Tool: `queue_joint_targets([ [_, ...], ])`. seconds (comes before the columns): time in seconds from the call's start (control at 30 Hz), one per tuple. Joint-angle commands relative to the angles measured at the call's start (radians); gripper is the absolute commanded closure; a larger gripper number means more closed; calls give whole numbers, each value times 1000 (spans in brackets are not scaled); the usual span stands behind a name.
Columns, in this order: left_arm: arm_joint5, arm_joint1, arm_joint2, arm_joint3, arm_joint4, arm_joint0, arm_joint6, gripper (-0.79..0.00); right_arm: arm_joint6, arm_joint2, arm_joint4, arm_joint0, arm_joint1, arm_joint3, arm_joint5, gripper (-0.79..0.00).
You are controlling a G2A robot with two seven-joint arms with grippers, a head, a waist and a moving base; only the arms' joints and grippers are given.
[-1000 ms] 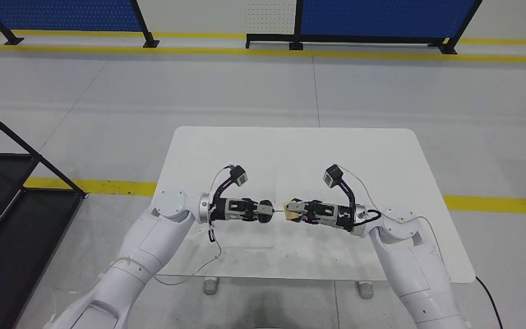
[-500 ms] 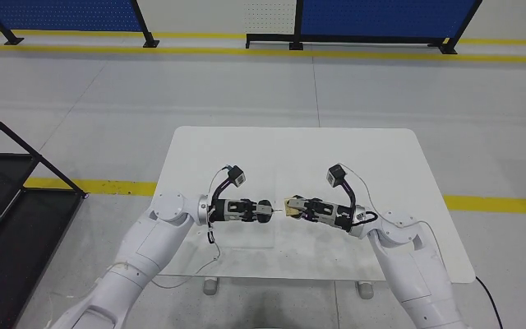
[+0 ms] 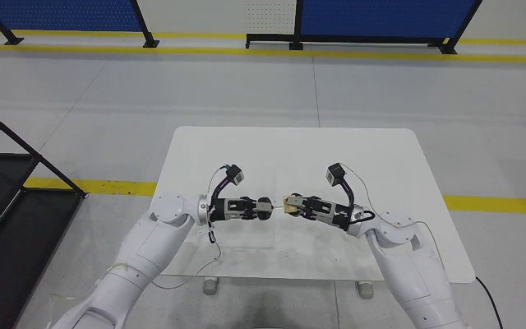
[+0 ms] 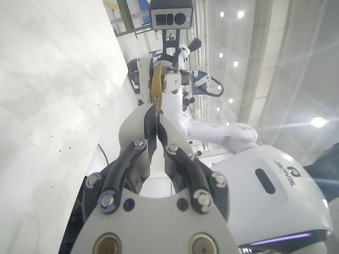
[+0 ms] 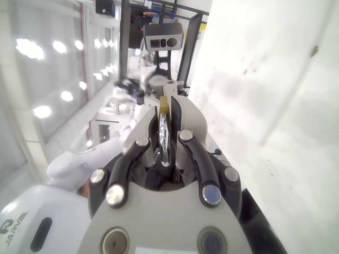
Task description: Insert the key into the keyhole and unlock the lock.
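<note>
Two arms meet over the middle of the white surface (image 3: 370,156), a little toward its near edge. The left gripper (image 4: 158,118) comes in from the left. Its fingers (image 4: 148,122) are pressed almost together on the key (image 4: 158,112), a thin metal blade seen edge-on between the dark pads. The right gripper (image 5: 164,112) comes in from the right with its fingers (image 5: 185,112) clamped on the lock (image 5: 163,104), a brass padlock. The chrome shackle (image 5: 163,138) runs back between the fingers toward the wrist, and the brass body projects past the fingertips toward the left gripper. In the top view the two grippers point at each other along one left-to-right line, with the lock's body just beside the tip of the left gripper. In the left wrist view the key's tip reaches the narrow brass end of the lock that faces it. Whether the blade has entered the keyhole cannot be told. Key and lock are both held in the air, apart from the surface. On the floor beyond the far edge runs a yellow line (image 3: 205,51), with blue partitions (image 3: 74,15) standing behind it.
</note>
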Motion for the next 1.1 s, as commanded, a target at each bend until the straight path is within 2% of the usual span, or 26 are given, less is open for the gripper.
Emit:
queue_joint_targets([
  [0.0,-1,0,-1,0,-3,1,1,0,-5,-2,2,0,1,-1,0,0],
  [1.07,-5,-5,15,32,-22,-23,-2,0,-38,-38,36,10,17,3,-2,0],
])
